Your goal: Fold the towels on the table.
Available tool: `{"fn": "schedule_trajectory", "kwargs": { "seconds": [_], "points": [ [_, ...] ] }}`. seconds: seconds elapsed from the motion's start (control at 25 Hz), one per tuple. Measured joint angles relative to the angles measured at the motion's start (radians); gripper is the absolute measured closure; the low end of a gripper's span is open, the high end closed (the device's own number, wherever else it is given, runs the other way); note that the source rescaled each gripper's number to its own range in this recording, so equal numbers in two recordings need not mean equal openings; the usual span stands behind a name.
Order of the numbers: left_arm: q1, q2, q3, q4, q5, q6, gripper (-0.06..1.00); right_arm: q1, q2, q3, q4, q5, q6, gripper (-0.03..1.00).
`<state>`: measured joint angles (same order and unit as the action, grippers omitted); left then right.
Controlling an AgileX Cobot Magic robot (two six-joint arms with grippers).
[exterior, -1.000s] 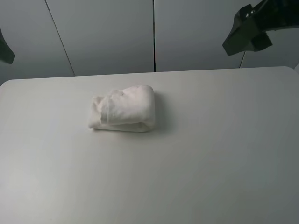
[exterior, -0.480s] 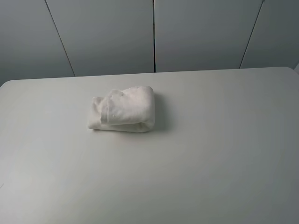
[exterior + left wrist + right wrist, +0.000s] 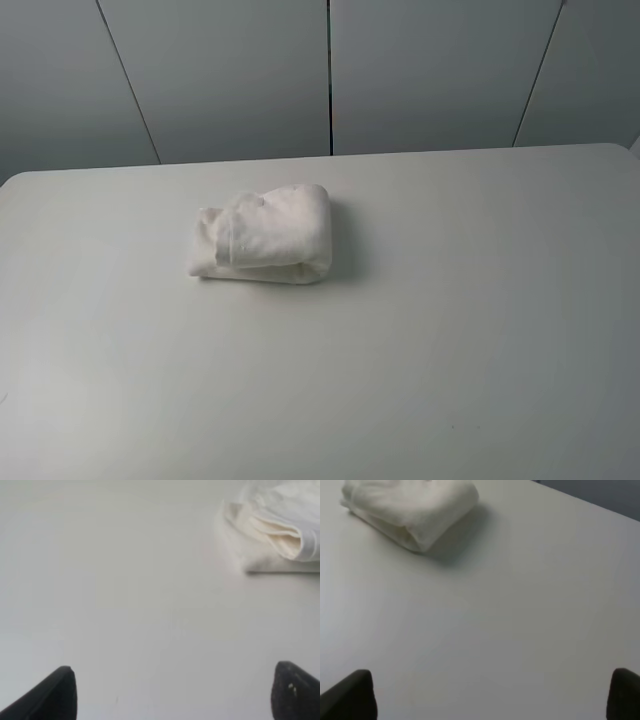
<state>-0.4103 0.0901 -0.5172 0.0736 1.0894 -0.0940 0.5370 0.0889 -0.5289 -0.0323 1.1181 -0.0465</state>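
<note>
The towel [image 3: 262,233] is seen folded into a thick, compact bundle, lying on the table [image 3: 450,330] left of centre and toward the far edge. A woven border band is visible across its upper layer; folded edges are stacked at its left end. No arm is seen in the high view.

Left gripper [image 3: 172,692]: jaws spread wide, nothing held; only the two dark fingertips [image 3: 55,695] are shown above bare tabletop, well apart from the towel.

Right gripper [image 3: 492,695]: jaws likewise released and empty, fingertips [image 3: 355,695] at the frame edge, towel well apart.
</note>
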Motion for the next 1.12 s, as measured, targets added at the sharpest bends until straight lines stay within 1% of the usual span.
{"fn": "schedule_trajectory", "kwargs": {
  "seconds": [0.2,0.36,0.56,0.64,0.72,0.84,0.88,1.0,1.08,1.12],
  "points": [
    [0.0,-0.074,0.0,-0.015,0.0,0.042,-0.05,0.0,-0.086,0.016,0.017,-0.014,-0.014,-0.03],
    [0.0,-0.087,0.0,-0.018,0.0,0.055,-0.05,0.0,-0.089,0.018,0.017,-0.022,-0.014,-0.03],
    [0.0,-0.09,0.0,-0.028,0.0,0.105,-0.05,0.0,-0.089,0.018,0.017,-0.022,-0.016,-0.03],
    [0.002,-0.09,0.001,-0.046,0.0,0.107,-0.05,0.0,-0.089,0.018,0.017,-0.022,-0.016,-0.03],
    [0.022,-0.09,0.001,-0.066,0.0,0.115,-0.06,-0.005,-0.089,0.018,0.017,-0.022,-0.016,-0.03],
    [0.109,-0.09,0.002,-0.074,0.0,0.119,-0.06,-0.072,-0.089,0.018,0.017,-0.022,-0.016,-0.03],
    [0.142,-0.09,0.002,-0.074,0.0,0.119,-0.06,-0.11,-0.089,0.018,0.017,-0.022,-0.016,-0.03],
    [0.276,-0.09,0.002,-0.074,0.0,0.12,-0.06,-0.241,-0.089,0.018,0.017,-0.022,-0.016,-0.03],
    [0.352,-0.09,0.002,-0.074,0.0,0.12,-0.06,-0.335,-0.089,0.018,0.017,-0.022,-0.016,-0.03],
    [0.373,-0.09,0.002,-0.074,0.0,0.12,-0.06,-0.373,-0.089,0.018,0.017,-0.022,-0.016,-0.03]
  ]
}}
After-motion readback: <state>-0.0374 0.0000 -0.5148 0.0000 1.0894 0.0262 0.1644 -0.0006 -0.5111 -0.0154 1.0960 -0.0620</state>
